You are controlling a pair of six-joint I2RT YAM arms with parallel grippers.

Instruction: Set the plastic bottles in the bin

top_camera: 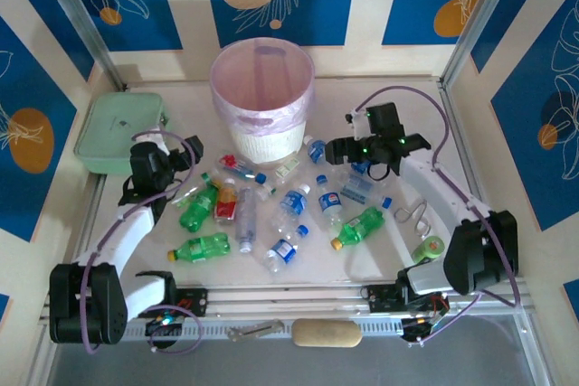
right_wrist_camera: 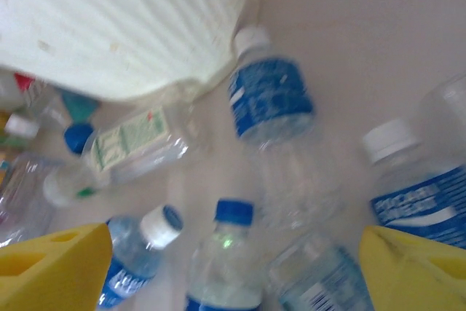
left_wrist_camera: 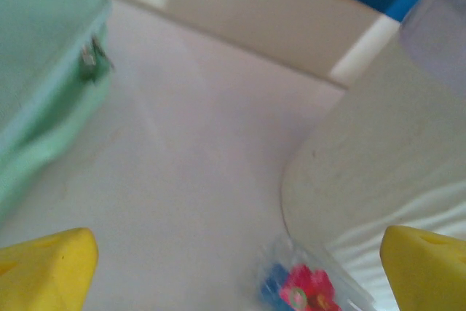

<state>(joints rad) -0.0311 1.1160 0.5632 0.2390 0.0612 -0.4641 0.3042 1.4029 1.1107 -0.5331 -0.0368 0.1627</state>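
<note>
The round white bin (top_camera: 262,97) with its pink liner stands at the back centre. Several plastic bottles lie scattered in front of it: green ones (top_camera: 201,246) (top_camera: 359,226), a red-labelled one (top_camera: 227,201) and clear blue-labelled ones (top_camera: 330,202). My left gripper (top_camera: 185,155) hovers open between the bin's wall (left_wrist_camera: 364,165) and the green box. Its yellow fingertips (left_wrist_camera: 44,271) are spread wide, with a small red-and-blue-labelled bottle (left_wrist_camera: 302,289) just ahead. My right gripper (top_camera: 336,149) is open right of the bin (right_wrist_camera: 124,20). A blue-capped bottle (right_wrist_camera: 226,253) lies untouched between its fingertips (right_wrist_camera: 54,267).
A flat pale-green lidded box (top_camera: 119,131) (left_wrist_camera: 36,71) sits back left. A green tape roll (top_camera: 430,247) and a metal clip (top_camera: 414,216) lie near the right arm. A beige pad (top_camera: 327,333) rests on the front rail. Walls close in on three sides.
</note>
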